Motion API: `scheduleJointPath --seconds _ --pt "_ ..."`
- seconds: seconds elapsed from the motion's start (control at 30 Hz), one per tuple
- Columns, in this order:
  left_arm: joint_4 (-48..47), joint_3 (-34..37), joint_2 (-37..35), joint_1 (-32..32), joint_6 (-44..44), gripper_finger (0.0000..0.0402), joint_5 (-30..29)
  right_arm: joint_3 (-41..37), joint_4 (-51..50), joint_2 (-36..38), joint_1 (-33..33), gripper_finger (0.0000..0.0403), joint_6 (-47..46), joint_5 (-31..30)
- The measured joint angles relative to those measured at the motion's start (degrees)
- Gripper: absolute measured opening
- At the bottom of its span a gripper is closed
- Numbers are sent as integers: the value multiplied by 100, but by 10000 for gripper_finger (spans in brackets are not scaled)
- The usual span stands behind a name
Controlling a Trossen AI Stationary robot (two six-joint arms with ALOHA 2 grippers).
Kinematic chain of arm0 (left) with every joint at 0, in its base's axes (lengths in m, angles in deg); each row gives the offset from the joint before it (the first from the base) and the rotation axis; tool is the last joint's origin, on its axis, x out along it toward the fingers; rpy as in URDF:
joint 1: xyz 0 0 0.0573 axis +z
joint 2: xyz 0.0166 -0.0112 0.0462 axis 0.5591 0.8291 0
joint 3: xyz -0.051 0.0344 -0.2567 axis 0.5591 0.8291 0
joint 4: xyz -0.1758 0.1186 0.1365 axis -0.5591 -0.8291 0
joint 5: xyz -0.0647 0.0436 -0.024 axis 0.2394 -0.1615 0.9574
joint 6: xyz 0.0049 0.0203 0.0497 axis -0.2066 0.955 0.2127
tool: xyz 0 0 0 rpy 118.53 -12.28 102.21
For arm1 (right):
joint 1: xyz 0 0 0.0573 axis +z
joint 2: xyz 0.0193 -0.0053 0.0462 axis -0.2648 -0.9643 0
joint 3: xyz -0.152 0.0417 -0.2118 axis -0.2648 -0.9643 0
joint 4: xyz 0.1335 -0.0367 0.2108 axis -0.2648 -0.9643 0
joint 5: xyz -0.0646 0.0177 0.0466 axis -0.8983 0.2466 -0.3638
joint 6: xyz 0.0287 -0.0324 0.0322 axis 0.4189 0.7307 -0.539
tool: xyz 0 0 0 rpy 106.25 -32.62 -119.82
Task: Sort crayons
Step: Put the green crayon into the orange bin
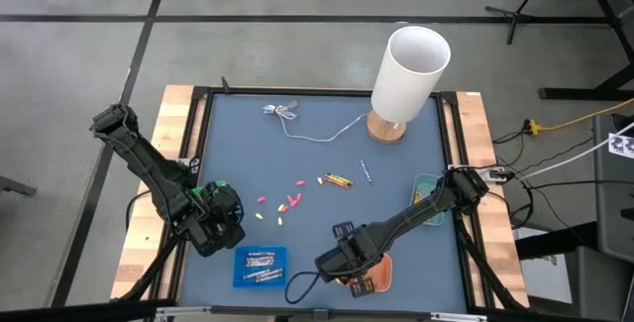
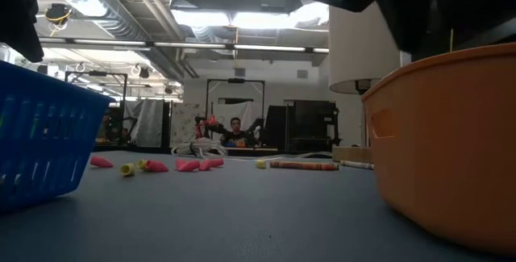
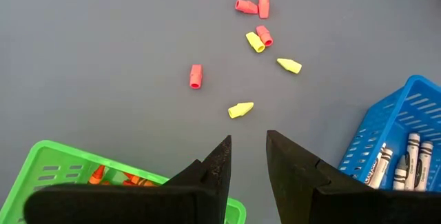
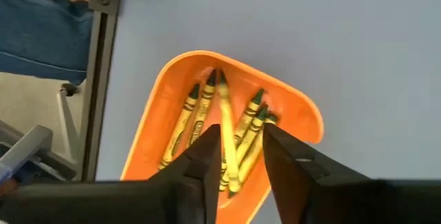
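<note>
The right end effector [image 4: 238, 156] hangs over the orange tray [image 4: 158, 114] at the near edge of the counter [image 1: 317, 163], right of centre. Its fingers stand a narrow way apart, and a yellow crayon [image 4: 227, 141] lies between them; whether they touch it I cannot tell. More yellow crayons [image 4: 189, 117] lie in that tray.

The left end effector [image 3: 248, 156] waits at the near left, fingers narrowly apart and holding nothing, between a green tray [image 3: 62, 169] holding orange crayons [image 3: 96, 176] and a blue tray [image 3: 413, 107] holding grey crayons [image 3: 410, 151].

On the bare counter in the middle lie scattered small pink pieces [image 3: 196, 76] and yellow pieces [image 3: 240, 109]. Farther back, a few crayons [image 1: 338, 179] lie together, one more [image 1: 366, 171] just to their right. At the far side stand a white lamp [image 1: 408, 72] and a thin white cable [image 1: 317, 134]; a teal tray [image 1: 428, 185] sits at the right edge
</note>
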Motion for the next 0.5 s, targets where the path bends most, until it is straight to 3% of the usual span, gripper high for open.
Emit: scheduleJointPath --seconds 0.13,0.27,0.5 --pt "16 0 1 0 1 77 -93 0 -123 0 -2 121 49 -150" --pt "145 0 2 0 0 77 -638 4 -767 0 -13 124 78 -254" --pt "340 1 2 0 2 77 -1329 3 -1790 273 -6 124 124 -1846"
